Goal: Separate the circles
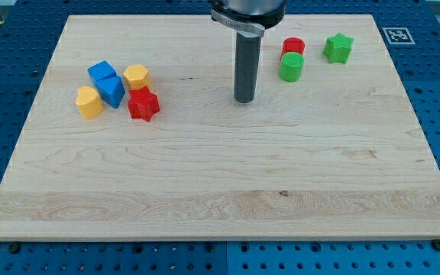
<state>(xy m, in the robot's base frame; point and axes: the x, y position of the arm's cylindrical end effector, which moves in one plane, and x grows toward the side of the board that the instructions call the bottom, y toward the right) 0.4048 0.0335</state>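
A red circle block (293, 46) and a green circle block (291, 66) stand touching near the view's top right, the red one above the green one. My tip (243, 99) rests on the board to the left of and a little below the green circle, apart from it by a clear gap.
A green star block (338, 48) lies right of the circles. At the view's left sits a cluster: a blue cube (101, 73), a blue block (112, 91), a yellow hexagon (136, 76), a yellow block (88, 101) and a red star (143, 104). The wooden board (220, 183) has blue table around it.
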